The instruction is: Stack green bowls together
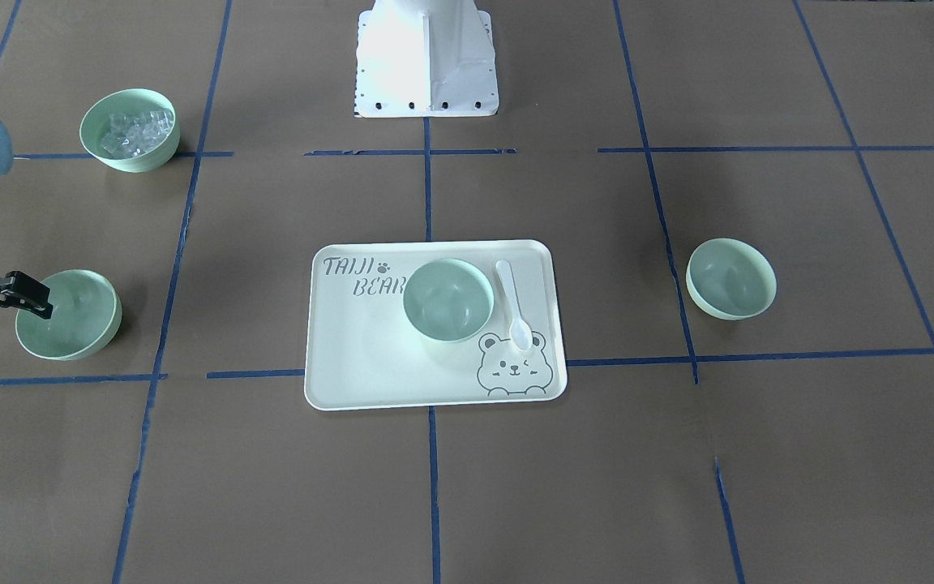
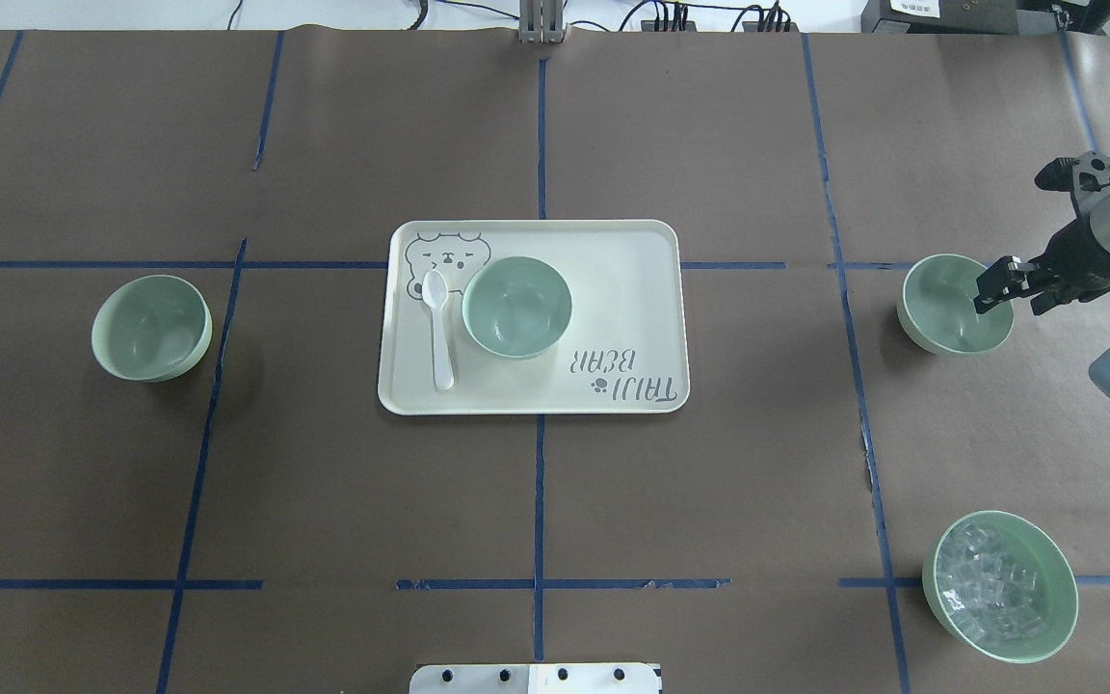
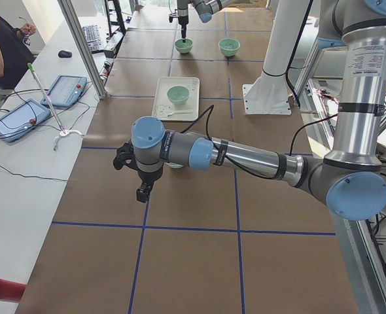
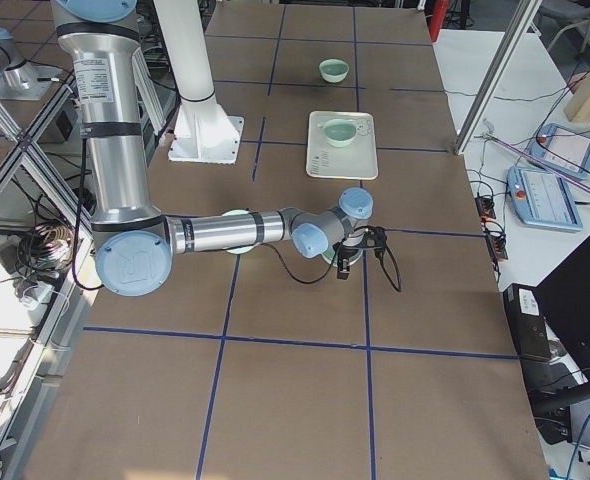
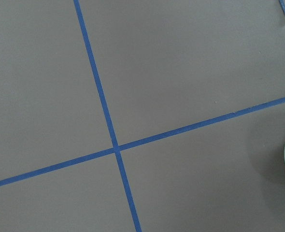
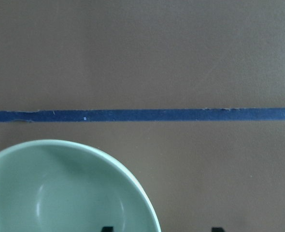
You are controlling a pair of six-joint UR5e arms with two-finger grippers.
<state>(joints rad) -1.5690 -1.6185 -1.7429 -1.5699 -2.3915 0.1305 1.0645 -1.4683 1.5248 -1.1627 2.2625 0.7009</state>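
1. Mint-green bowls, unstacked: middle bowl (image 2: 516,306) on bear-print tray (image 2: 632,289); left bowl (image 2: 150,328) and right bowl (image 2: 940,308) well apart on brown paper.
2. Right gripper (image 2: 1008,297): spread wide, straddling right bowl's rim.
3. Left gripper (image 3: 142,191): above table near left bowl; spread impossible to tell.

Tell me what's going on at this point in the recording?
The right gripper is open at the rim of the right-side bowl, one finger inside it and one outside, not yet closed. No bowls are stacked: the second bowl sits on the tray beside a spoon, and the left-side bowl stands alone. The left gripper hangs over bare table; whether it is open or shut cannot be told. The bowl of clear cubes is untouched.
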